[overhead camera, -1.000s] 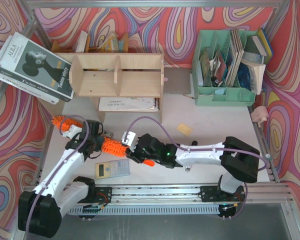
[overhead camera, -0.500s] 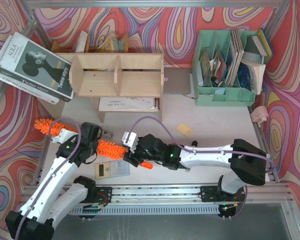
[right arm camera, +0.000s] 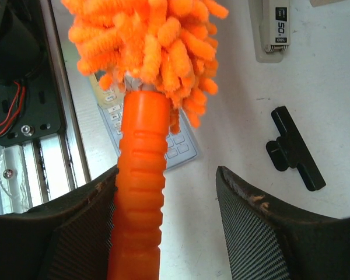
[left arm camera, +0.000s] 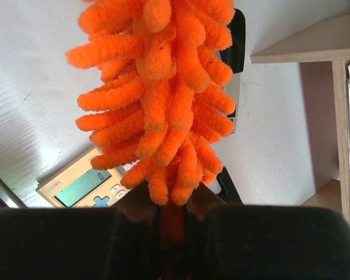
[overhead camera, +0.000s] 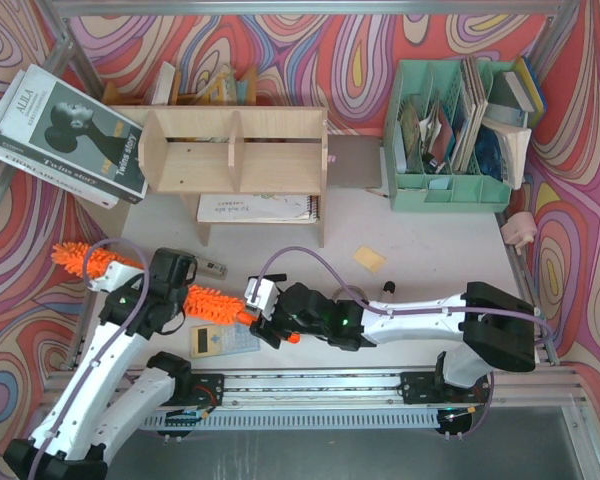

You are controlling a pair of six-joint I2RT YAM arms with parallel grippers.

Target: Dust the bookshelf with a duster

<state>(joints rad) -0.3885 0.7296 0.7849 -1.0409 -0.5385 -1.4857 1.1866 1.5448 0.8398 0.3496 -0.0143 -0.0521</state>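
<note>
L gripper [overhead camera: 170,292]: pinched hard on the duster [overhead camera: 216,303], partway along its fluffy part. In my L wrist view the jaws are pressed together on the core, w/ orange strands fanning out above them.
R gripper [right arm camera: 166,175]: jaws spread. The handle [right arm camera: 141,192] sits between them, up against one finger [right arm camera: 76,227], w/ a clear gap to the other. No squeeze on it.
Duster pos: slanted across the near-left part of the table [overhead camera: 430,250], fluffy tip out toward the L edge, handle end at my R gripper.
Duster vs bookshelf [overhead camera: 235,150]: apart, not touching. Shelf stands further back, duster in front of it.
Under duster: calculator [overhead camera: 223,340] lies by the front rail [overhead camera: 310,385], just below the fluff in top view. Can't tell if strands touch it.
Nearby bits: grey stapler [right arm camera: 274,26] and a small black clip [right arm camera: 294,150] on the tabletop, near the fluff in R wrist view, not touching it.
Under shelf: spiral notebook [overhead camera: 255,208] lying flat betw the side panels.
L of shelf: stack of books [overhead camera: 60,130], tilted, its corner at the shelf's L end.
Back R: mint-green file organizer [overhead camera: 445,160] stuffed w/ books & papers, well apart from duster.
Misc: small yellow piece [overhead camera: 370,260] on the table betw shelf and my R arm.
</note>
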